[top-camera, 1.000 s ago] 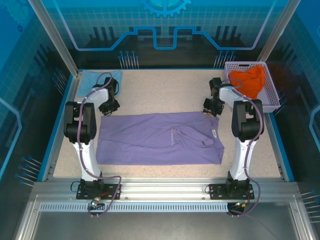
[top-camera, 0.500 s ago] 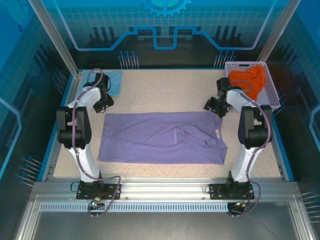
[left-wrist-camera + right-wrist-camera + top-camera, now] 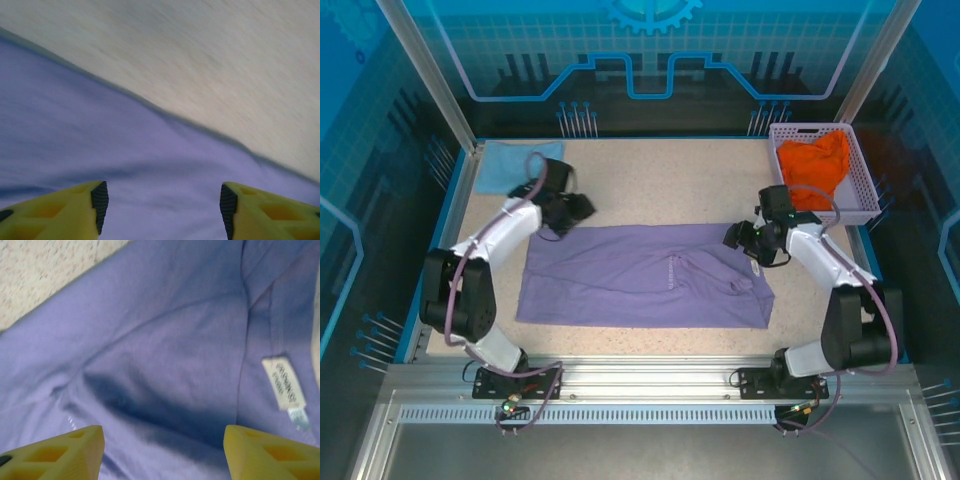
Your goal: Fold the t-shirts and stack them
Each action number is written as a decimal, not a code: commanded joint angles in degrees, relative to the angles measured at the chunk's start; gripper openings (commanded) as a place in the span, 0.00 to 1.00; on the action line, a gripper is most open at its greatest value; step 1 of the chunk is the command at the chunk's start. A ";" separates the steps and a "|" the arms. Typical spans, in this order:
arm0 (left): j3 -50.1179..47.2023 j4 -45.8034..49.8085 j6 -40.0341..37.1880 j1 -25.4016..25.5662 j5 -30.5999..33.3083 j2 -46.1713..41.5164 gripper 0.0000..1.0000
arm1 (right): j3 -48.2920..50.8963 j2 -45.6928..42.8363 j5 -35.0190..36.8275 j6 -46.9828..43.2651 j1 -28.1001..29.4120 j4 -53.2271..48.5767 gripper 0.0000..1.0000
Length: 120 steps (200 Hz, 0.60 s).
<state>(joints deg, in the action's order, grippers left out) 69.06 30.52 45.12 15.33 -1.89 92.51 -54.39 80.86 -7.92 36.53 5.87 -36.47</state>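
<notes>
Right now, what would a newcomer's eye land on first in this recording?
A large lavender t-shirt lies spread mid-table, with the left arm and right arm reaching over its far edge, jaws open. A bright orange t-shirt sits bunched in the pale basket at the far right corner; a light blue t-shirt lies far left.

left hand [image 3: 582,209] | right hand [image 3: 733,236] | opened, swung inward (over purple shirt [image 3: 620,280])

The purple t-shirt [image 3: 150,340] has a neck label [image 3: 284,384] blurred beyond reading.
</notes>
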 commanded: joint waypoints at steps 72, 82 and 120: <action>0.98 -33.50 17.97 26.24 -7.68 14.44 0.52 | 6.84 -3.82 -2.73 3.09 6.57 -2.88 0.53; 2.67 -31.53 15.97 26.24 -6.97 16.36 0.52 | 7.08 -3.99 -1.44 3.27 6.62 -3.23 0.53; 2.29 -34.95 13.10 26.16 -6.63 20.52 0.51 | 6.87 -1.45 1.03 3.87 7.62 -2.86 0.55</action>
<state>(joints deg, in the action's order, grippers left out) 69.73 -1.37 61.32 41.67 -7.81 110.91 -47.68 77.01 -9.06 39.24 12.38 -38.44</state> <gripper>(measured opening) 0.507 0.549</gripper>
